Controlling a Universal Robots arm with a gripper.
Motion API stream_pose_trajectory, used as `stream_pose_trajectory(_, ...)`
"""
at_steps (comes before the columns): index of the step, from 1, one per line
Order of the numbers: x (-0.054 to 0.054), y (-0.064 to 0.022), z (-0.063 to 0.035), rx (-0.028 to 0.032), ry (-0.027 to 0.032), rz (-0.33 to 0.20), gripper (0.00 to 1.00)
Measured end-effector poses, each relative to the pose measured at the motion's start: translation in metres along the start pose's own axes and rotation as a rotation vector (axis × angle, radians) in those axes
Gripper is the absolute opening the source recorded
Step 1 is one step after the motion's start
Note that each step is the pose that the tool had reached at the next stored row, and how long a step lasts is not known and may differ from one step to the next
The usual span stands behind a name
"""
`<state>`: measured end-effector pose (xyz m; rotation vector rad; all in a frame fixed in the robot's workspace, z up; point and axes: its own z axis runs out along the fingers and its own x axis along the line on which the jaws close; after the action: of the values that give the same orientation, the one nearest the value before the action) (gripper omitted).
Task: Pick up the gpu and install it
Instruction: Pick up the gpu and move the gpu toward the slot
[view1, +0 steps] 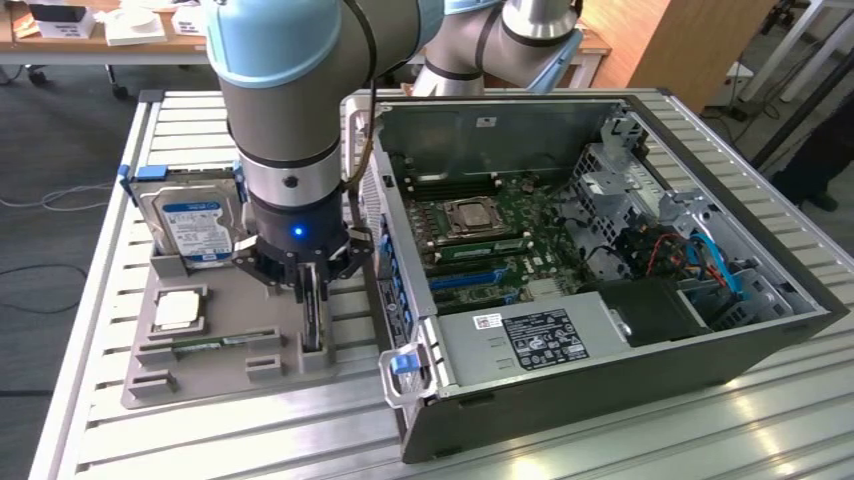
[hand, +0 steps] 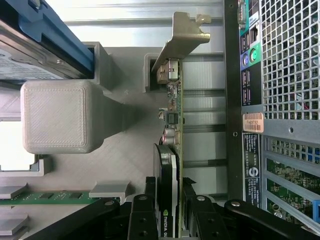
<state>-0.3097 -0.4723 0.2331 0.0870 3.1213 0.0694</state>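
Standing upright at the left of the exterior view, the hard drive (view1: 191, 228) sits in the grey tray (view1: 200, 375). Right of it, lower left of centre, the gpu (view1: 311, 335) stands on edge in a tray slot. The gripper (view1: 311, 298) is clamped on it, fingers (hand: 144, 212) pressing both faces. The open computer case (view1: 601, 330) sits at the right.

The computer case (view1: 534, 400) stands just beside the gpu (view1: 311, 322).

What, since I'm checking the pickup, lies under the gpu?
The gray holder tray, where the gpu stands on edge. The card itself and the gripper hide its lower edge.
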Motion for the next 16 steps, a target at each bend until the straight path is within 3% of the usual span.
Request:
stream_pose_trajectory(3, 0.0001, 0.0000, 0.0000, 0.0000, 0.0000, 0.000, 0.32)
stream_pose_trajectory(4, 0.0001, 0.0000, 0.0000, 0.0000, 0.0000, 0.000, 0.27)
stream_pose_trajectory(16, 0.0003, 0.0000, 0.0000, 0.0000, 0.0000, 0.000, 0.27)
